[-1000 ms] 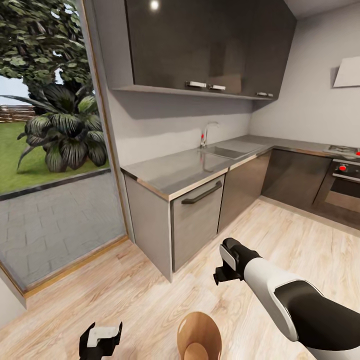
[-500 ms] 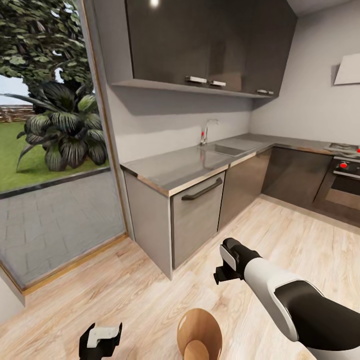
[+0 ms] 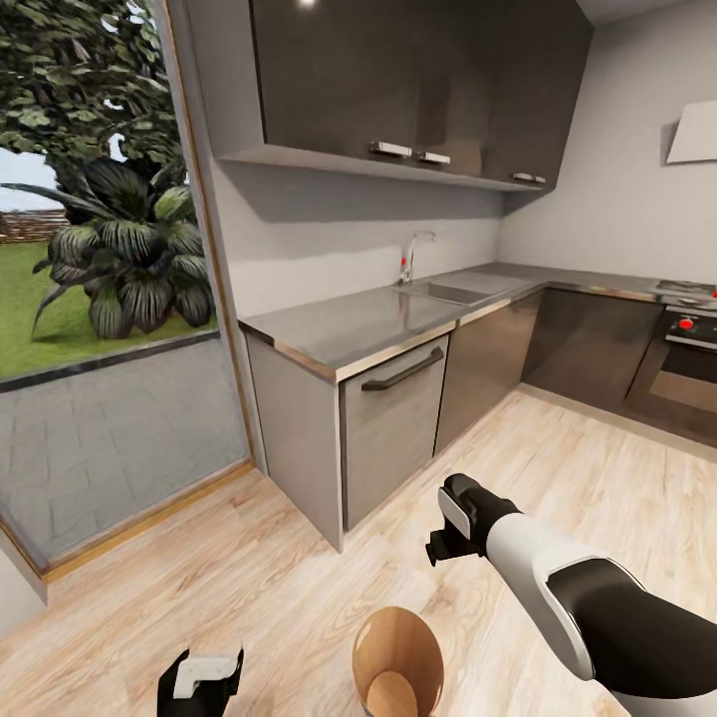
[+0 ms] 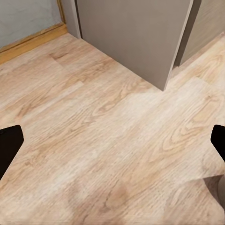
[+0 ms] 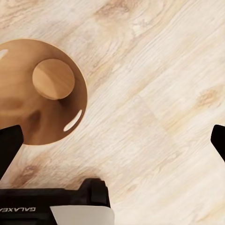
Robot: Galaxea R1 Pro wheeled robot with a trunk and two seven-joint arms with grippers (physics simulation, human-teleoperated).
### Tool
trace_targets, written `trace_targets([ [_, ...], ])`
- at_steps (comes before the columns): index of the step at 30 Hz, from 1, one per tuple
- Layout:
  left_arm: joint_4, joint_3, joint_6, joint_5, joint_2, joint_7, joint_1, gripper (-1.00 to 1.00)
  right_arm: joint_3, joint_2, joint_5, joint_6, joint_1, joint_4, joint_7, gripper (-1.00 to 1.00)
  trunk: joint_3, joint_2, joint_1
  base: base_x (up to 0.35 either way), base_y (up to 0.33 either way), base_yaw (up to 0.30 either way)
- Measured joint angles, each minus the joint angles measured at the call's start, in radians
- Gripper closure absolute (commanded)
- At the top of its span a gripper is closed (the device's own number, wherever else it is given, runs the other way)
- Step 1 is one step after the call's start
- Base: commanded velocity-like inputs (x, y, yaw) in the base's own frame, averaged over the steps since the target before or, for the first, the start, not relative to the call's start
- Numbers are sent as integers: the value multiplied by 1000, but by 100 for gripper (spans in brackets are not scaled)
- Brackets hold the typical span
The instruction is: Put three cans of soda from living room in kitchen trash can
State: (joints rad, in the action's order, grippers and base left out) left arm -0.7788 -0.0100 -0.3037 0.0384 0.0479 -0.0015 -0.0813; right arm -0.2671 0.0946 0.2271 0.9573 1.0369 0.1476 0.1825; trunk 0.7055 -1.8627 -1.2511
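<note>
Both arms hang low over the wood floor [image 3: 597, 468]; left gripper [image 4: 112, 140] and right gripper [image 5: 112, 140] jaws spread wide, empty, trash can [image 3: 396, 665] between them.

Round wooden bin [image 5: 28, 117] on wood floor [image 5: 159, 93]; right gripper [image 5: 112, 145] fingers wide apart.

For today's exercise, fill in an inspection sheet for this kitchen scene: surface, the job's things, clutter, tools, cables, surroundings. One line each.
Surface: light wood floor; steel countertop bare.
Job's things: wooden trash can stands on the floor between the arms, its inside looks empty; soda cans nothing seen.
Clutter: nothing seen.
Tools: left tool open, holding nothing; right tool open, holding nothing, above the floor beside the can.
Cables: nothing seen.
Surroundings: sink tap, wall cabinets, oven, glass door to garden.
</note>
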Motion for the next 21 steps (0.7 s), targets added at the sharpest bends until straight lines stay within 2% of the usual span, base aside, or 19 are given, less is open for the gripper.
trace_targets([
  [21, 9, -1, 0, 0, 0, 0, 0, -100, -1, 0, -3, -31, 0, -9, 0, -100, 66, -147, -81, 0, 0, 0],
])
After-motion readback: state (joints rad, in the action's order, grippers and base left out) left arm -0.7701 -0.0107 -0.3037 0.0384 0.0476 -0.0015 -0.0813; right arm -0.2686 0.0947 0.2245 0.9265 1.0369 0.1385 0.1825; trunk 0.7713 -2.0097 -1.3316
